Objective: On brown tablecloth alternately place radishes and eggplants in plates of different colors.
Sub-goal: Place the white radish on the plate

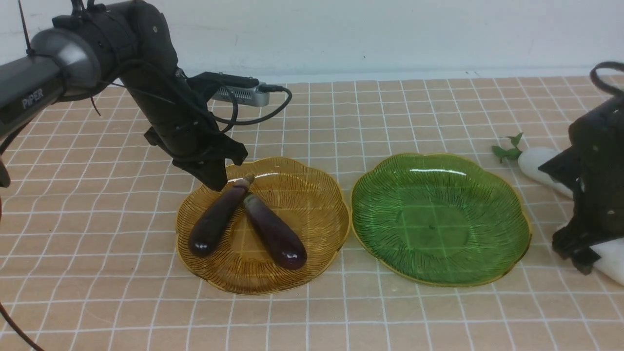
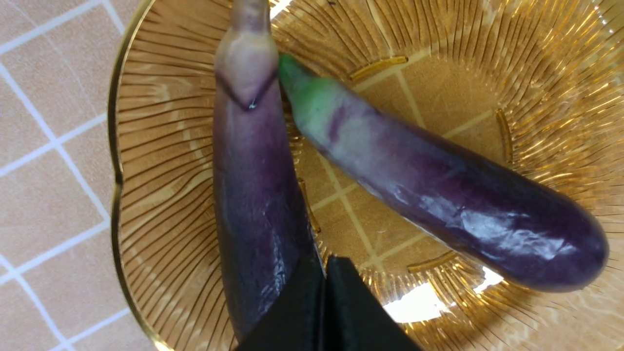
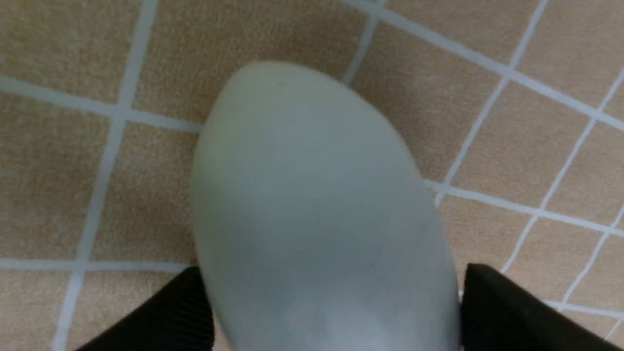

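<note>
Left hand (image 1: 214,181) hangs with its fingers pressed together, gripping nothing. Its tip is just over the brown-capped eggplant (image 1: 213,223), near the 10 o'clock rim of the amber plate (image 1: 317,195). That eggplant is slender, glossy and dark purple, paling toward a tan cap. The green-capped eggplant (image 1: 276,236) beside it looks a little stouter, with a pale green neck streaked violet. Both lie inside the amber plate in a V, caps meeting near 11 o'clock and blunt ends pointing to 7 and 5 o'clock. The plate is translucent and ribbed, with a scalloped rim. Just beside it, at its 3 o'clock, sits the matching green plate (image 1: 438,170). At 3 o'clock of that, two smooth white radishes lie on the brown tablecloth (image 1: 122,292). The sprigged radish (image 1: 536,163) is farther back, its green leaves pointing to 9 o'clock, and the nearer radish (image 1: 612,265) is partly hidden. Right hand (image 1: 581,258) stands over the nearer radish, its fingers (image 3: 165,321) spread wide on either side of it while the radish rests on the cloth.
</note>
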Motion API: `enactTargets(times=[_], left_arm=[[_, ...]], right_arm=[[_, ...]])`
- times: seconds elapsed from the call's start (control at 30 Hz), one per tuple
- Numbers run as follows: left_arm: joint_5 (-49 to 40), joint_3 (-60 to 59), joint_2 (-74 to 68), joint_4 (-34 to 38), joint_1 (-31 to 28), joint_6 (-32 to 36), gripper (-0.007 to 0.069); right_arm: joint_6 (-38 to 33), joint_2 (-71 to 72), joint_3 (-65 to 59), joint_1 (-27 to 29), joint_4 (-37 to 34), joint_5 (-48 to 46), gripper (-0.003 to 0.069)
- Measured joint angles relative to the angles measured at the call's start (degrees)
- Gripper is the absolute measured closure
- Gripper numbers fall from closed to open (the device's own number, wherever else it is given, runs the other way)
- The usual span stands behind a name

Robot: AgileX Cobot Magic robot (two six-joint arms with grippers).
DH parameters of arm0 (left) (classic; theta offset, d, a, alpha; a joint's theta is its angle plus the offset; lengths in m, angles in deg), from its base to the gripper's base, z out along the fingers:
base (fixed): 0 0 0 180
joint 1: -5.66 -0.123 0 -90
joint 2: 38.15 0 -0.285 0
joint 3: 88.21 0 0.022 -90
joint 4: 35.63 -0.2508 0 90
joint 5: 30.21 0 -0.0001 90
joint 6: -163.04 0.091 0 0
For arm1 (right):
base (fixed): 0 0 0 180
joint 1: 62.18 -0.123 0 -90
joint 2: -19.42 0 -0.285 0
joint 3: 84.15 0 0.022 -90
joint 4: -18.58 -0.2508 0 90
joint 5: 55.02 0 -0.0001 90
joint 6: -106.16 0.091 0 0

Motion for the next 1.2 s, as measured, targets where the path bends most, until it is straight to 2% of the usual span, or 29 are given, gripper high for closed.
enactTargets(times=[0.17,0.43,0.47,0.6,0.63,0.7,0.8,0.9,1.0,1.07,1.2], left_arm=[[0.0,0.0,0.0,0.0,0.0,0.1,0.0628],[0.0,0.0,0.0,0.0,0.0,0.3,0.0628],[0.0,0.0,0.0,0.0,0.0,0.3,0.0628],[0.0,0.0,0.0,0.0,0.0,0.4,0.0628],[0.0,0.0,0.0,0.0,0.0,0.4,0.0628],[0.0,0.0,0.0,0.0,0.0,0.4,0.0628],[0.0,0.0,0.0,0.4,0.0,0.4,0.0628],[0.0,0.0,0.0,0.5,0.0,0.4,0.0628],[0.0,0.0,0.0,0.5,0.0,0.4,0.0628],[0.0,0.0,0.0,0.5,0.0,0.4,0.0628],[0.0,0.0,0.0,0.5,0.0,0.4,0.0628]], right_arm=[[0.5,-0.8,0.0,0.0,0.3,-0.6,0.0155],[0.9,0.6,7.3,0.0,-1.2,-7.0,0.0155],[2.4,2.6,11.7,0.0,-7.0,-7.0,0.0155],[3.2,5.0,17.9,-0.3,-21.3,-7.7,0.0155],[3.2,5.1,18.1,-0.4,-23.0,-7.8,0.0155],[2.6,4.7,18.9,-2.9,-33.2,-7.9,0.0155],[2.3,2.6,18.9,-8.0,-37.1,-2.8,0.0155],[2.2,-0.3,18.9,-12.5,-37.6,3.8,0.0155],[2.2,-3.2,18.9,-14.7,-37.6,7.2,0.0155],[2.2,-4.5,18.9,-14.8,-37.5,7.7,0.0130],[2.2,-5.2,19.6,-13.5,-36.0,6.6,0.0011]])
